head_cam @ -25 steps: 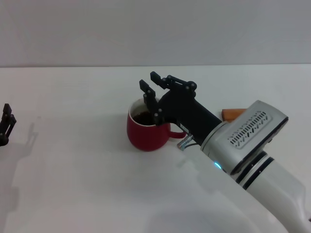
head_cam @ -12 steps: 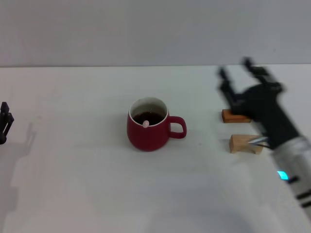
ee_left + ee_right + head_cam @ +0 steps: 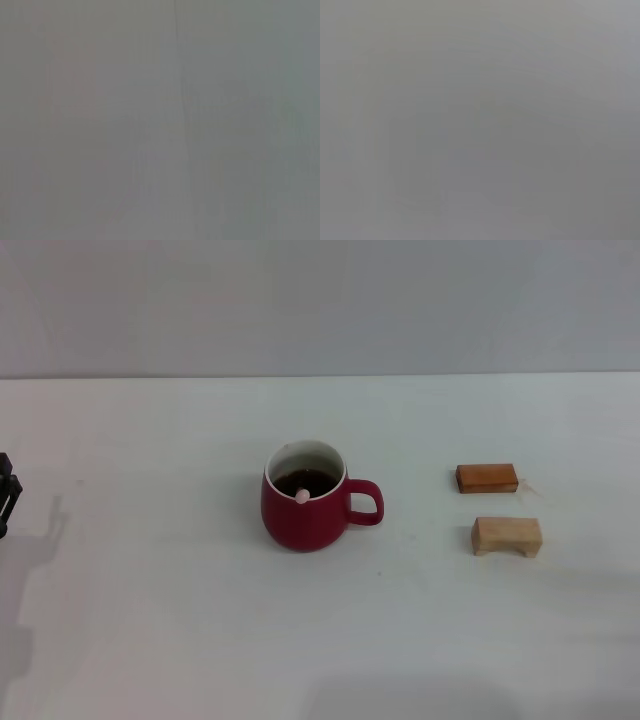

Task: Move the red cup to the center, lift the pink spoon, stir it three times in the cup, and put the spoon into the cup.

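Left pincer (image 3: 6, 495) shows only as a dark sliver at the edge of the head view, low over the white table (image 3: 150, 640); it is spread wide. Well off to its right, near the middle of the table, stands the squat dark-red ceramic cup (image 3: 305, 502), upright, with a white inner rim and dark liquid inside. Its loop handle points away from the left pincer. Inside the cup, the pale pink tip of the slim pink spoon (image 3: 300, 496) leans against the near rim; the rest of it is hidden in the liquid. Farther right again, well apart from the cup, lie two small wooden blocks: a reddish-brown flat block (image 3: 487, 478) and, just nearer the robot, a light tan block (image 3: 507, 536). Both wrist views show only featureless grey.
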{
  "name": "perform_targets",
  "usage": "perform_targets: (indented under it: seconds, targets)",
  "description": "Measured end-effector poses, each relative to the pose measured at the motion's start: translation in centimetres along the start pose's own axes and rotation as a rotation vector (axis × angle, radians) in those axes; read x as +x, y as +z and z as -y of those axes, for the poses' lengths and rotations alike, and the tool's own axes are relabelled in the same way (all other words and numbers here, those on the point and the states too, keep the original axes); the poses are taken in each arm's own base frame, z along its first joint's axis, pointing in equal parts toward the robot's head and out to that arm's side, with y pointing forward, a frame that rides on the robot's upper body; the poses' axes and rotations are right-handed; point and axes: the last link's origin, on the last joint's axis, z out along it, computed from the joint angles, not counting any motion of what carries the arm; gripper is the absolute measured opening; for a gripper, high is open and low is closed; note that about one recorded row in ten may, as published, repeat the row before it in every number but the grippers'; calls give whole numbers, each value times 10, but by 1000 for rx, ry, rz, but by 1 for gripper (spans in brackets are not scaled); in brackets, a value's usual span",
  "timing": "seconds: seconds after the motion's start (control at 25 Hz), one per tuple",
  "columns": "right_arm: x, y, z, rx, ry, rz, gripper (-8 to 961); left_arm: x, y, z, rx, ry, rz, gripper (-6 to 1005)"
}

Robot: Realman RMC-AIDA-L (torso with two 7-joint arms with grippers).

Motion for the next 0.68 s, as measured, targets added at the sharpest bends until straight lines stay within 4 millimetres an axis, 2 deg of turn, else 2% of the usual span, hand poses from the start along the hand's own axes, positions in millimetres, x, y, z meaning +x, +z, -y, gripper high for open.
perform_targets:
  seconds: [0.12, 0.28, 0.68]
  targets:
    - [4, -8, 16, 60, 1, -17, 763, 0, 0, 1, 6, -1, 0, 840]
    - [7, -12, 24, 82, 47, -22, 762, 0, 0, 2, 11, -2, 0, 840]
    - [7, -9, 22, 74, 43, -20, 762, 0, -2, 2, 14, -6, 1, 840]
